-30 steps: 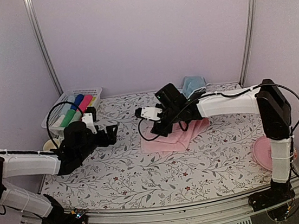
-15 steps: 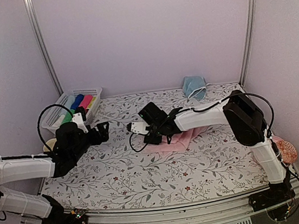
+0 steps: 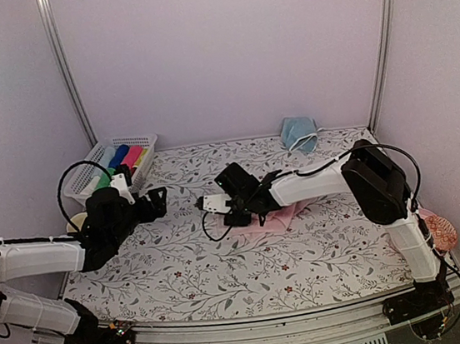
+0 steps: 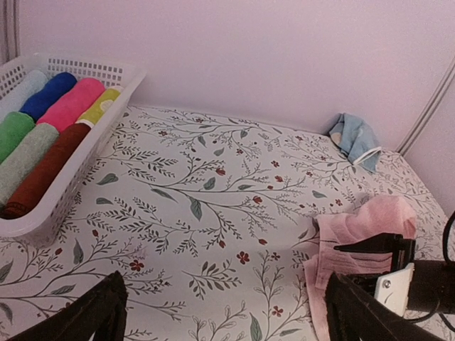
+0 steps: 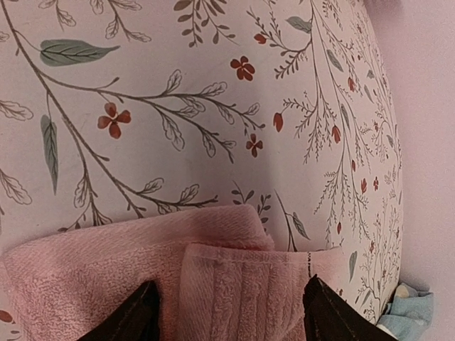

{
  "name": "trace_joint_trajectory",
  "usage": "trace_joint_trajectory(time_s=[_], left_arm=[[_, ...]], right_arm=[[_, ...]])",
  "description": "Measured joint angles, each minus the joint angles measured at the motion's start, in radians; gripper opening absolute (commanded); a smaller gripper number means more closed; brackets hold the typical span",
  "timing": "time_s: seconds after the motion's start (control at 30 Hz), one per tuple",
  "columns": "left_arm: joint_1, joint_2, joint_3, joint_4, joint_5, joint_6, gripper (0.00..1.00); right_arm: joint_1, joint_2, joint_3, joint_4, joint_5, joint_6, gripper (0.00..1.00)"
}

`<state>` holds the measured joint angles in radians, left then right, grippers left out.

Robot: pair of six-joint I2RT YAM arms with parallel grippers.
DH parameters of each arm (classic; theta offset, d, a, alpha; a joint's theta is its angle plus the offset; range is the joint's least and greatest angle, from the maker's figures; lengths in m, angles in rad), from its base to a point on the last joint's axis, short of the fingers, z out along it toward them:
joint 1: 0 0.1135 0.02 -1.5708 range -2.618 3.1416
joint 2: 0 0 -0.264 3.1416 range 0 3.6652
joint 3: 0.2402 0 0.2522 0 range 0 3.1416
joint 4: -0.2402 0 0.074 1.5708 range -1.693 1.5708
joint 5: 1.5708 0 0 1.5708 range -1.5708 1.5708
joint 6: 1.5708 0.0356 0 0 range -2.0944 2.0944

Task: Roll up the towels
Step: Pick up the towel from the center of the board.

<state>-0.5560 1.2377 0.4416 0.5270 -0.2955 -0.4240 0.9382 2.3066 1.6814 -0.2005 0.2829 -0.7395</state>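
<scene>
So the right pincer (image 5: 231, 316) is sitting low over the left end of the pink towel (image 3: 279, 216), which is lying loosely folded on the counter (image 3: 226, 273), a bit right of the middle. From the wrist cam its fingers (image 5: 138, 316) are spread wide, straddling a folded flap of the towel and not clamping anything. The left pincer (image 4: 224, 320) is hanging out well to the left, near the basket (image 4: 106, 121) with the rolled towels (image 4: 71, 103) in it, and it's also released and empty. To me this looks like the very start of the roll: it's lining up on the edge it's going to grab. The next move probably needs the fingers pinching that edge cleanly through all the layers, then curling it over toward the far end. The towel's kinda bunched though, so I'm guessing the left arm should be coming in to pin or flatten it, otherwise the roll's going lopsided.
</scene>
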Motion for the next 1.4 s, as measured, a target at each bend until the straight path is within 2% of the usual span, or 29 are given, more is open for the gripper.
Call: trace_joint_trajectory(time_s=[0.23, 0.37, 0.43, 0.47, 0.7, 0.83, 1.0, 1.2, 1.4], left_arm=[[0.003, 0.005, 0.000, 0.002, 0.008, -0.008, 0.97], [0.005, 0.019, 0.000, 0.005, 0.017, -0.011, 0.97], [0.005, 0.029, 0.000, 0.006, 0.020, -0.012, 0.97], [0.005, 0.034, 0.000, 0.007, 0.022, -0.013, 0.97], [0.007, 0.061, 0.000, 0.006, 0.026, -0.015, 0.97], [0.008, 0.068, 0.000, 0.007, 0.035, -0.014, 0.97], [0.008, 0.088, 0.004, 0.007, 0.066, -0.012, 0.97], [0.008, 0.114, 0.027, 0.010, 0.129, 0.002, 0.97], [0.006, 0.177, 0.062, 0.019, 0.234, 0.026, 0.97]], right_arm=[[0.010, 0.004, -0.007, 0.067, 0.093, -0.032, 0.43], [0.011, 0.004, -0.017, 0.109, 0.119, -0.050, 0.21], [0.012, 0.004, -0.032, 0.127, 0.121, -0.059, 0.05], [0.014, 0.004, -0.044, 0.132, 0.121, -0.061, 0.03], [0.023, -0.005, -0.081, 0.142, 0.103, -0.074, 0.02], [0.008, -0.080, -0.108, 0.101, 0.072, -0.066, 0.02], [-0.054, -0.294, -0.125, 0.021, -0.033, -0.027, 0.02], [-0.195, -0.592, -0.222, -0.010, -0.187, 0.029, 0.02], [-0.334, -0.739, -0.347, -0.042, -0.315, 0.074, 0.02]])
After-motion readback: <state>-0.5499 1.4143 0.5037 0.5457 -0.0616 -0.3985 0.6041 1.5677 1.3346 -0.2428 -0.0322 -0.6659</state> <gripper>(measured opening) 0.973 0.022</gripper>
